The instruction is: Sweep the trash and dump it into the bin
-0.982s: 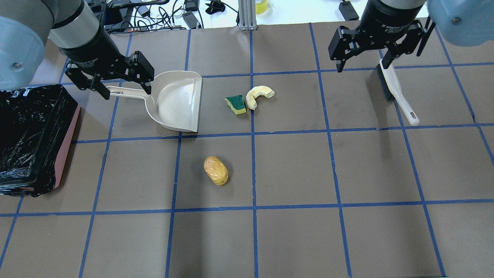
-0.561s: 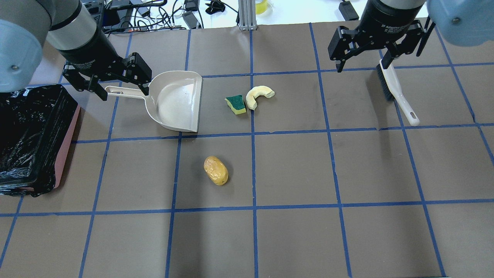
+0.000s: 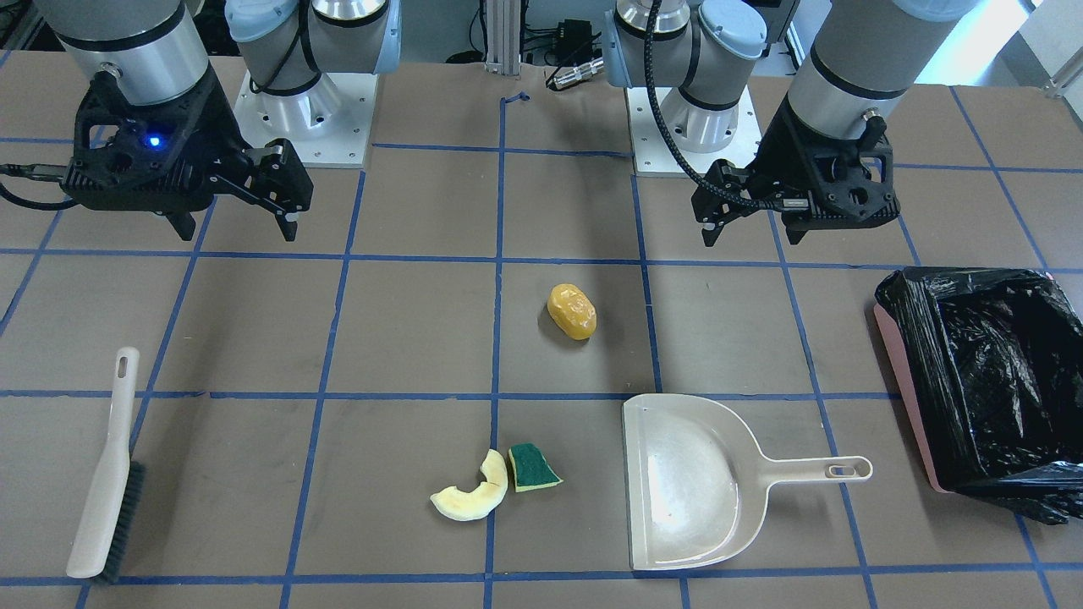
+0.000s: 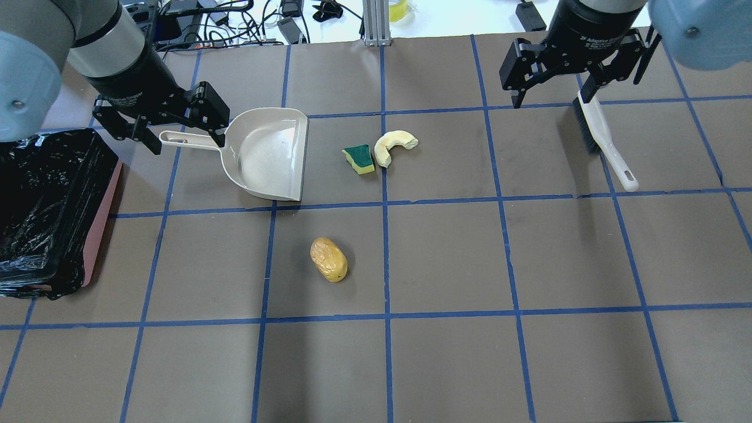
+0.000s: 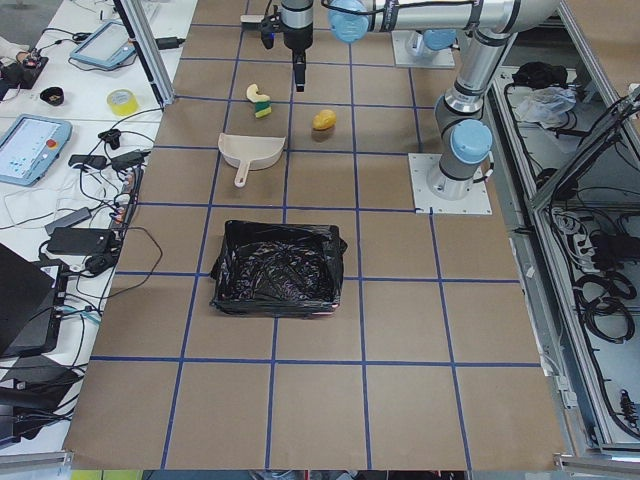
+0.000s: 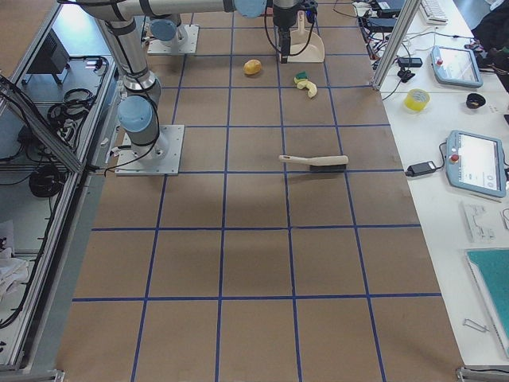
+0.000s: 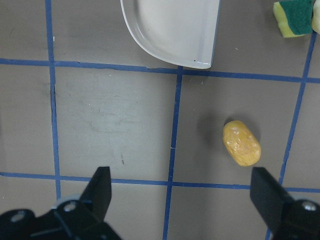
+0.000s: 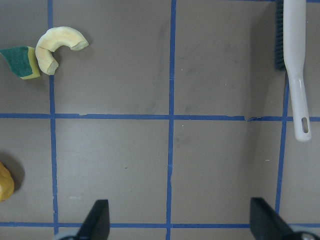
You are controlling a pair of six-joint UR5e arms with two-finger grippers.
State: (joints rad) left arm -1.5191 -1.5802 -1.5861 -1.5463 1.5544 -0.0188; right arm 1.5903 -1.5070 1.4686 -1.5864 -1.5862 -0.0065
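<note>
Overhead exterior shows you both grippers spread wide and empty: left gripper [image 4: 188, 143], right gripper [image 4: 555, 100]. The glossy orange-yellow oval lump [image 4: 328, 259], pale yellow crescent piece [image 4: 393, 146] and green-and-yellow sponge wedge [image 4: 359, 158] lie on the table [image 4: 446, 258], apart from the pink, black-bag-lined bin [image 4: 101, 220].

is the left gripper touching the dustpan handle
Apart. The front-facing view shows the left gripper hanging open, with bare table between it and the dustpan handle; the overlap in the overhead view is only perspective.

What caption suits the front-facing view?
Left tool, right tool open aloft; beige plastic dustpan, white brush, three trash bits, black-lined pink bin.
</note>
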